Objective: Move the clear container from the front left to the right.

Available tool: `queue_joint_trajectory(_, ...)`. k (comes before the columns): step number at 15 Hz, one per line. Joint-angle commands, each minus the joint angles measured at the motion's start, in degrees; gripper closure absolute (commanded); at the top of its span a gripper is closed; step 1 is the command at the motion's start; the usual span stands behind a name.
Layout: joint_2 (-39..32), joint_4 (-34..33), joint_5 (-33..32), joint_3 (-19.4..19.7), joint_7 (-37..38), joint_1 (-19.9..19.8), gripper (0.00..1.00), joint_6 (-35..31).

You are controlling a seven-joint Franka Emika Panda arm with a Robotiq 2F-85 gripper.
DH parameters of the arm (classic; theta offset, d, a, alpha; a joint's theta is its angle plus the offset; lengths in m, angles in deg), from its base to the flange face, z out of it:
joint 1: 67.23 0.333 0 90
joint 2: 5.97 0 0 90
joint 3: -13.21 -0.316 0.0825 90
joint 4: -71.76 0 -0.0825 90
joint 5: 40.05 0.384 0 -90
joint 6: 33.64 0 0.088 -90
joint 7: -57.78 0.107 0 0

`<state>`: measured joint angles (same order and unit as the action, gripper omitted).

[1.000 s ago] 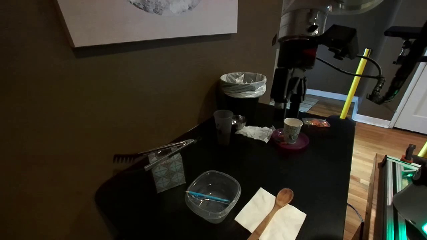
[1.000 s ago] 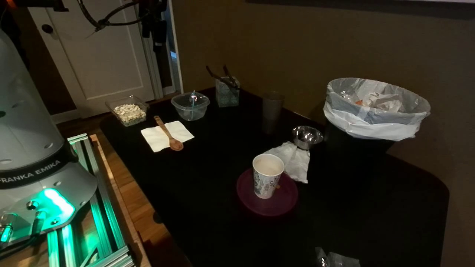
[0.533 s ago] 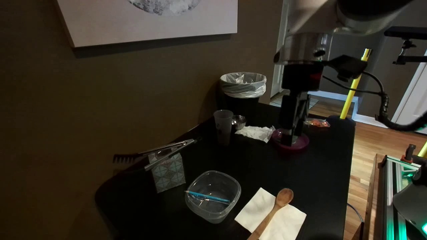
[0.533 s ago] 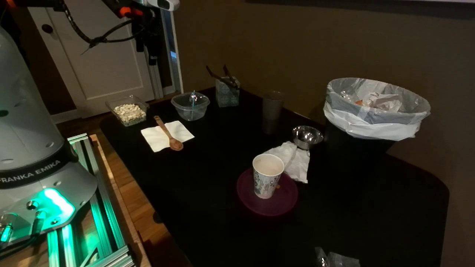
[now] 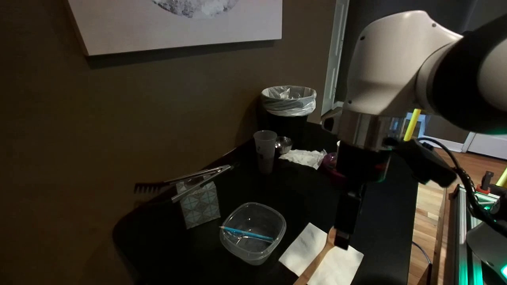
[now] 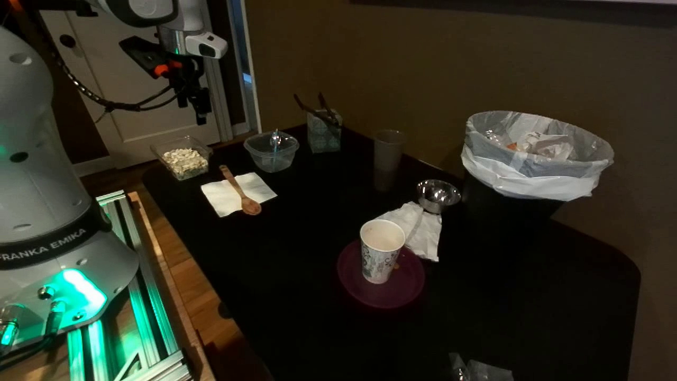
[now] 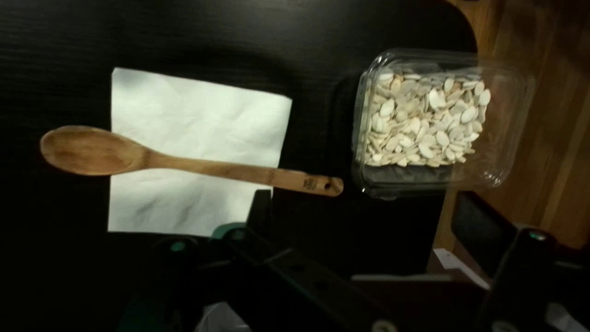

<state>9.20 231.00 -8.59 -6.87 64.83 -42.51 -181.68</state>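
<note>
The clear container (image 5: 259, 250) is a squarish see-through box with pale seeds inside. It stands at the edge of the dark table and also shows in an exterior view (image 6: 271, 159). In the wrist view I can make it out. My gripper (image 7: 368, 214) is open, its two fingers wide apart with nothing between them. In an exterior view the gripper (image 6: 192, 108) hangs in the air above the table's end. In an exterior view the gripper (image 5: 344, 239) appears in front of the napkin and spoon, to the right of the tub with the blue stick.
A white napkin (image 7: 193, 120) lies under a wooden spoon (image 7: 92, 150). A clear tub holds a blue pencil-like stick. A patterned box (image 6: 323, 135) holds tongs. A paper cup (image 6: 380, 254) stands on a purple plate (image 6: 370, 296). There is a tall cup (image 6: 389, 159), a metal bowl (image 6: 438, 196) and a lined bin (image 6: 534, 180).
My arm and gripper have come down and, in an exterior view, moved from over the paper cup to in front of the napkin and spoon. The objects on the table have not moved.
</note>
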Motion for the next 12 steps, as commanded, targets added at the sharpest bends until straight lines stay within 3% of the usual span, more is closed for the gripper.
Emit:
queue_joint_trajectory(1, -1.08, -0.22, 0.12, -0.02, 0.45, 1.53, 0.00, -0.14)
queue_joint_trajectory(4, -1.91, -0.45, 0.45, -0.46, 0.62, 2.24, 0.00, -0.18)
queue_joint_trajectory(9, -12.48, -1.42, 5.38, -1.63, -2.52, 4.52, 0.00, -14.01)
queue_joint_trajectory(12, -19.05, -3.27, 13.13, -2.13, -7.29, 6.35, 0.00, -19.02)
